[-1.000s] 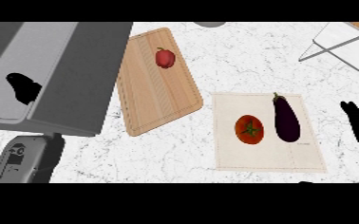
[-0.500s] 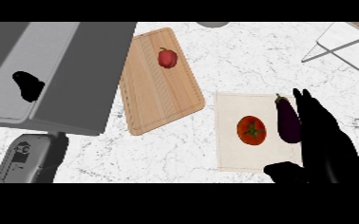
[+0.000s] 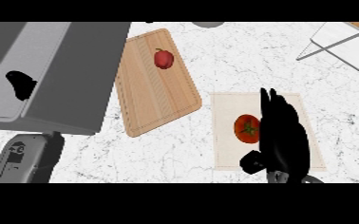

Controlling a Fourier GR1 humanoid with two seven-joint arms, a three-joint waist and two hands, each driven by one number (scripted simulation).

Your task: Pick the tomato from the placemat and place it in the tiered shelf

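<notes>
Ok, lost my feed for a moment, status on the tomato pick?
Right hand open over the placemat, beside the tomato, no grasp. Left hand resting at left edge. Eggplant hidden under the right hand.

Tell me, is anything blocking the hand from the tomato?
Nothing visible is. The right hand hangs over the placemat, right beside the tomato, fingers straight. It covers the spot next to the tomato, so what lies there is hidden.

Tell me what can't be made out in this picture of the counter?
- Head view: the right hand covers much of the placemat, right of the tomato; whatever lies beneath is hidden.
- The tiered shelf is cut off by the right edge.
- The left hand shows only as a dark shape.
</notes>
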